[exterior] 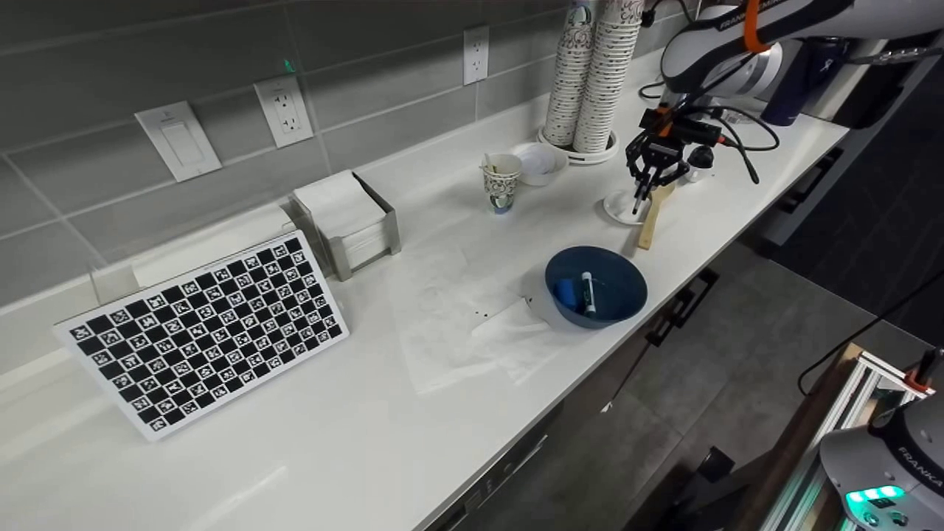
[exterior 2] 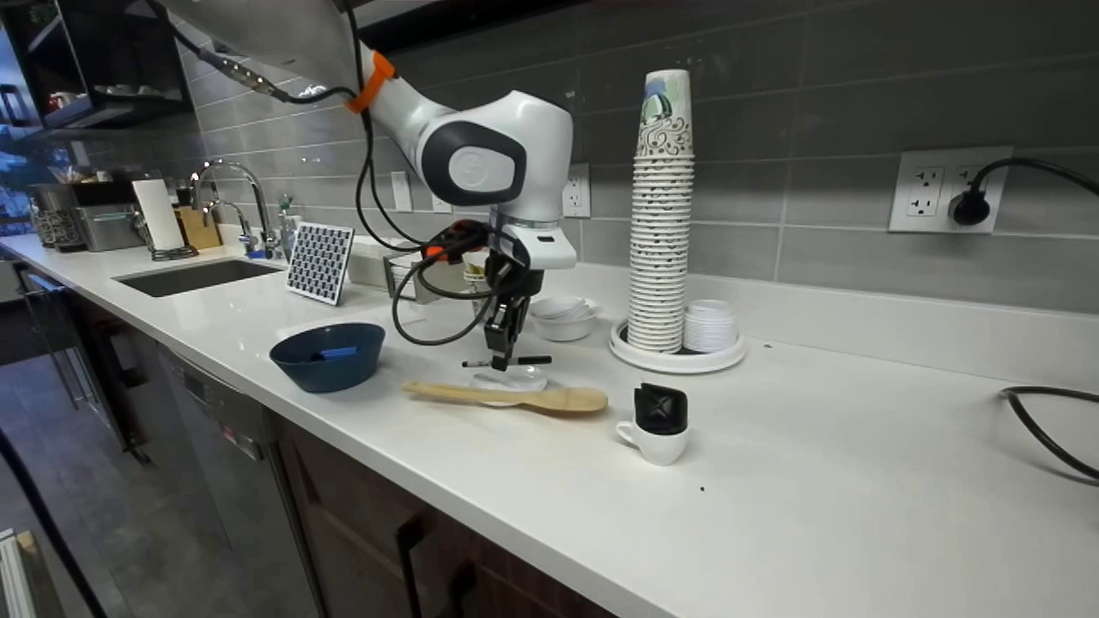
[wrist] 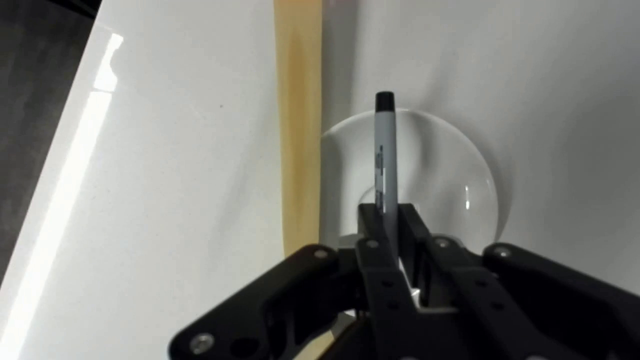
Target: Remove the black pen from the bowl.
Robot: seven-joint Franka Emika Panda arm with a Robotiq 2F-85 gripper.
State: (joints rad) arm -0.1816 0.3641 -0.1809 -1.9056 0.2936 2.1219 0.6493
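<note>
My gripper is shut on the black pen, which has a grey barrel and black ends. It holds the pen roughly level above the small white dish. In the wrist view the pen sits between the two fingertips, its end pointing away from the jaws. In an exterior view the pen hangs below the gripper. The deep-blue bowl stands apart, near the counter's front edge; it also shows beside the gripper. A white marker and a blue item lie in it.
A tan wooden utensil lies beside the white dish. A white cup holds a black item. Tall cup stacks, a patterned cup and a white bowl stand toward the wall. A napkin holder and checkered board stand farther along.
</note>
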